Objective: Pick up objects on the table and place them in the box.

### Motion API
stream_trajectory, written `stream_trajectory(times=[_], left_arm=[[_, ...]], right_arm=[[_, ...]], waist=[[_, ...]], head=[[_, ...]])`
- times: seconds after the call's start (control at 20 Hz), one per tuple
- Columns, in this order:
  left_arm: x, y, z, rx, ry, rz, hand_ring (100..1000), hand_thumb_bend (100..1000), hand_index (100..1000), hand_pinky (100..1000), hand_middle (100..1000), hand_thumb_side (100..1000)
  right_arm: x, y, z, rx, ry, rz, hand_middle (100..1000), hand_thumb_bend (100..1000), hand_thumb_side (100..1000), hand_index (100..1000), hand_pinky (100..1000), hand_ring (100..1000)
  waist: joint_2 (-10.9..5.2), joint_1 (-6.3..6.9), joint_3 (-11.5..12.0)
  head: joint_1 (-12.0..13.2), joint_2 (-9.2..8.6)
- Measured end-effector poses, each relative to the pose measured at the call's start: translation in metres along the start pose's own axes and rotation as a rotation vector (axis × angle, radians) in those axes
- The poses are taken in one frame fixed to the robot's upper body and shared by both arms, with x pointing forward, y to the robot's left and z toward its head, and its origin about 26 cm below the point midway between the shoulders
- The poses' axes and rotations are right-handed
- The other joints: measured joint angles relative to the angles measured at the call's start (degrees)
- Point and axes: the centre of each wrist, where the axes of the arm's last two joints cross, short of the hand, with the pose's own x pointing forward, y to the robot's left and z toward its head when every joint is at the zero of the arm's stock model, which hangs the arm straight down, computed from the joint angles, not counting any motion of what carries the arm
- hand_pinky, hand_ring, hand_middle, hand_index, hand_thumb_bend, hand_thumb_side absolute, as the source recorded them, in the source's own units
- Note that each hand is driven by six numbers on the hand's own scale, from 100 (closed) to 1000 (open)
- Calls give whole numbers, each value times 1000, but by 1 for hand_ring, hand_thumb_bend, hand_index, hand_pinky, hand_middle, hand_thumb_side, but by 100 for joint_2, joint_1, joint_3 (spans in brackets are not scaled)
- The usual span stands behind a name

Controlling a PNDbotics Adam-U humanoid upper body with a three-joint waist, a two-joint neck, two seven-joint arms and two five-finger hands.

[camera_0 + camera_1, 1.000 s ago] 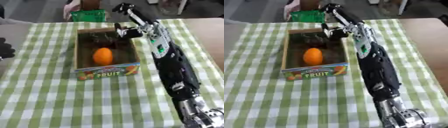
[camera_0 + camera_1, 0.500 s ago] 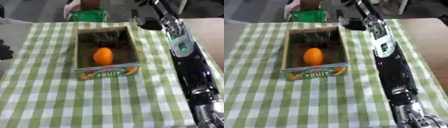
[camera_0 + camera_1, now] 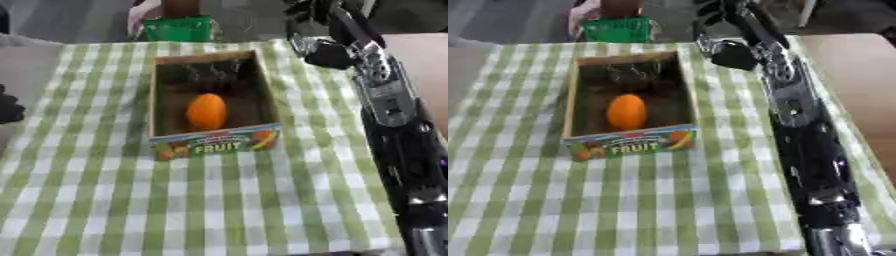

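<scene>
Twin head-mounted views down onto table [image 3: 105,200]

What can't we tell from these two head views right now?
- Right hand: motion-blurred beyond the box's far right corner in both views; finger pose and any contents unreadable.
- Left hand: cut off by the left eye view's left edge, absent from the right eye view.
- Dark shape behind the orange fruit: shadowed by the box walls, unidentifiable.
</scene>
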Motion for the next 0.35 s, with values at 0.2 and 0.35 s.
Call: stream_trajectory(times=[0.2, 0.35], left_arm=[[-1, 0, 2, 7, 3, 0, 654, 100, 756, 702, 607, 873], [-3, 0, 3, 12, 8, 3, 651, 100, 754, 701, 605, 874]], right_arm=[[-5, 1, 9, -2, 34, -56, 762, 100, 442, 838, 680, 736], [-7, 2, 12, 1, 51, -85, 759, 100, 453, 837, 677, 733]], waist=[[6, 5, 17], [6, 25, 17]], head=[[12, -1], [15, -1]])
